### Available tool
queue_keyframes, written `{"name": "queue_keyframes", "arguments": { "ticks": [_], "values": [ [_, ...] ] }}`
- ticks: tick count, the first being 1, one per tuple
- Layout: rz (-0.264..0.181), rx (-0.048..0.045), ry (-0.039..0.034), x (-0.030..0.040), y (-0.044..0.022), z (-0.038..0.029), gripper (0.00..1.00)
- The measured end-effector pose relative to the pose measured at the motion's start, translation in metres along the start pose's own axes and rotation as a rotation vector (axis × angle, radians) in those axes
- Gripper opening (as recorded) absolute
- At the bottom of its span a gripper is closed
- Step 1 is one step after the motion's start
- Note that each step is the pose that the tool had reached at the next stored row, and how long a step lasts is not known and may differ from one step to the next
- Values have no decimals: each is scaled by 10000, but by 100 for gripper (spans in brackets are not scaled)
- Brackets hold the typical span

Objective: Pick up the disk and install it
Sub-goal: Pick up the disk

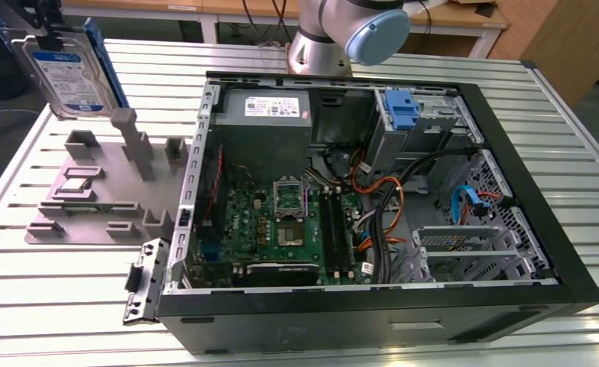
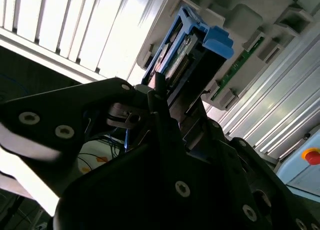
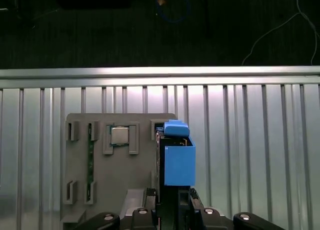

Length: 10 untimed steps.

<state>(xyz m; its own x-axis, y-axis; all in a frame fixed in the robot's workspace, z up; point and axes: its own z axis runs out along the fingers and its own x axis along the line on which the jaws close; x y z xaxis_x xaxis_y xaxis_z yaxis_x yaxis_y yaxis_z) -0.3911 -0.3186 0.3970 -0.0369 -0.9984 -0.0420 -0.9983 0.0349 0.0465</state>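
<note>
Nearest first: leave the open computer case [image 1: 381, 306] alone along the near edge of the table [image 1: 65, 306], lid off, motherboard [image 1: 279, 222] and cables bared, a blue plastic bracket [image 1: 402, 107] standing in the bay by its far wall. Beyond that, towards the exterior view's left, mind the grey fixture tray [image 1: 85, 191] with its upright posts and the small chip [image 3: 119, 136] seated in one pocket. Farthest out, over the table's far corner on the exterior view's left, find the disk [image 1: 70, 76] hanging on edge, label turned to the exterior camera, blue rails down its sides, seemingly lifted just free of the tray, lower edge close behind the tallest post [image 1: 124, 130]. Read the gripper [image 3: 172, 196] as clamped on the disk at its upper end, one finger on either side in the first wrist view. Treat the step in hand as the lift-out, with the picking up apparently done and the installing not yet. To do it well, hold the squeeze firm and even, guarding against swing or slip in a flat drive gripped by one end only. Raise straight and without tilt until well clear of the posts. Avoid sideways drift while low, to spare the rails a snag on the tray. Hold the drive square to the wrist, and go slowly, without jerks.
</note>
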Motion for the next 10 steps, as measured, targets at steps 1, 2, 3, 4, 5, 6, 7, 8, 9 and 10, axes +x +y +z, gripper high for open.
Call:
{"name": "queue_keyframes", "arguments": {
  "ticks": [1,2,3,4,5,6,7,8,9,10],
  "values": [
    [0,-1,0,-2,2,-35,35],
    [0,-2,2,-3,3,-72,35],
    [0,0,0,-5,5,-108,35],
    [0,-1,0,-6,6,-144,35],
    [0,-1,0,-8,7,-179,35],
    [0,-1,1,-9,9,-216,35],
    [0,0,1,-10,11,-249,35],
    [0,-1,1,-12,12,-285,35],
    [0,-1,0,-14,14,-322,35],
    [0,-2,1,-15,16,-361,35]
  ]
}}
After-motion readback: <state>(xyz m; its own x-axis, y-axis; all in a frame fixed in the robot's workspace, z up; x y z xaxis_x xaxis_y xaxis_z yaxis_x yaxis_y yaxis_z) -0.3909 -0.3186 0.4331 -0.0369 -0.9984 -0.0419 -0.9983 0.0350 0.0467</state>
